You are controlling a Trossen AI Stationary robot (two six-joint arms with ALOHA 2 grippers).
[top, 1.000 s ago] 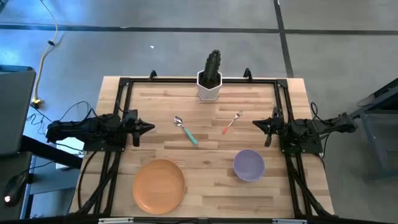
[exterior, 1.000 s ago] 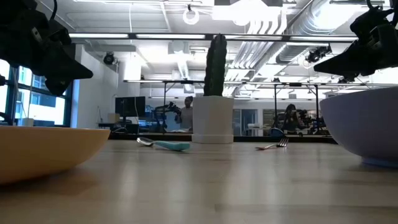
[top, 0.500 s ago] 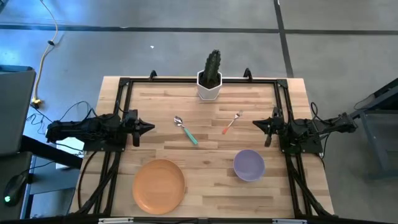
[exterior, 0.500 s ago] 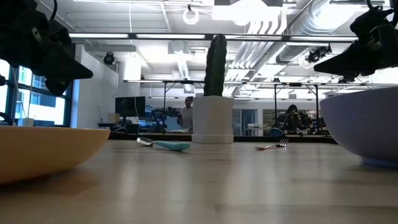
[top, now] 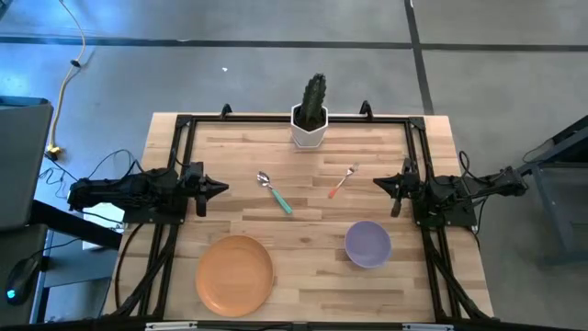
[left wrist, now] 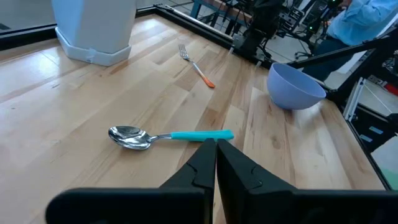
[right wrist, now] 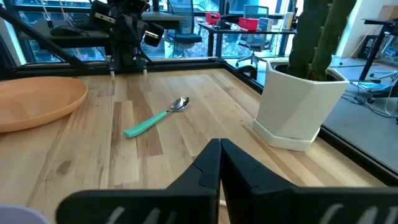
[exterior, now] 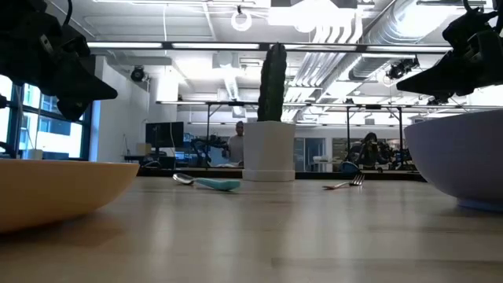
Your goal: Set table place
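Note:
The round orange plate point(top: 235, 274) lies flat on the table's near left part. The lilac bowl point(top: 368, 244) stands upright near the right side. The teal-handled spoon point(top: 275, 193) and the orange-handled fork point(top: 342, 181) lie flat mid-table, also seen as spoon point(left wrist: 163, 136) and fork point(left wrist: 198, 65). My left gripper point(top: 223, 188) hovers shut at the left edge, pointing toward the spoon. My right gripper point(top: 378, 183) hovers shut at the right edge, pointing toward the fork. In the wrist views the left gripper point(left wrist: 216, 144) and right gripper point(right wrist: 220, 144) show closed fingertips.
A white pot with a green cactus point(top: 310, 119) stands at the middle of the far edge. A black rail frame point(top: 188, 120) runs around the wooden table. Bare wood lies between plate and bowl and around the cutlery. People and desks show in the room behind.

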